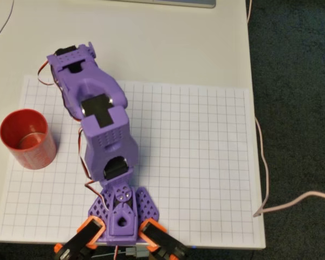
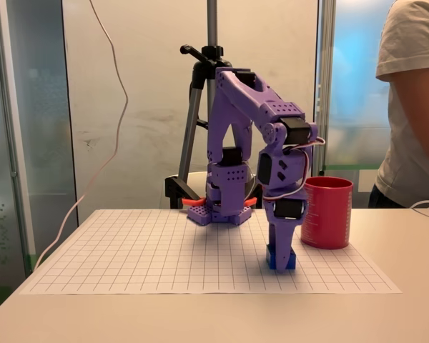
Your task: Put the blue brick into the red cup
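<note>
At the near edge of the gridded sheet in the fixed view, the purple end effector (image 2: 282,259) stands vertically with its fingers down around the blue brick (image 2: 282,260), which rests on the sheet just before the red cup (image 2: 327,212); whether the fingers have closed on it cannot be told. A shallow or off-centre grip could let the small brick slip on lifting, and the adjacent cup could be knocked aside during the swing. The pale surface (image 1: 179,43) carries the sheet (image 1: 206,162); beyond it stand a tripod (image 2: 200,107), glass partitions, and a person (image 2: 415,107) at the right edge.
</note>
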Robot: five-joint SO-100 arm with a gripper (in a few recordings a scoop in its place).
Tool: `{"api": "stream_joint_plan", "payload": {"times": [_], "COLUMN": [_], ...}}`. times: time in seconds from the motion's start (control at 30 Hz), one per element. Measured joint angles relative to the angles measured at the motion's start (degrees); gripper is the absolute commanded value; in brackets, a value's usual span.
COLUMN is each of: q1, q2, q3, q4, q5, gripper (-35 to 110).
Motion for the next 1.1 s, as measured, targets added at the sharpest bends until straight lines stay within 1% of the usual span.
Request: {"api": "stream_joint_plan", "payload": {"times": [0.3,0.4,0.47,0.63,0.73,0.8,0.9,1.0,1.1], "q1": [1.05,3.69,7.29,16.79,17.93,16.08,10.02,0.79,-9.76], "q2": [0.09,1.58,4.83,14.24,19.78,22.5,24.79,26.37,26.54], "q3": [-0.09,0.0,-0.79,-9.58,-16.35,-20.65,-26.63,-29.27,-29.79], "q4": [0.0,2.29,4.57,9.93,12.13,13.8,18.37,22.94,27.16], "q5": [1.85,3.34,3.6,0.0,-4.66,-8.26,-12.48,-13.97,-12.74], "gripper": [0,0,0,0,0,0,0,0,0]}}
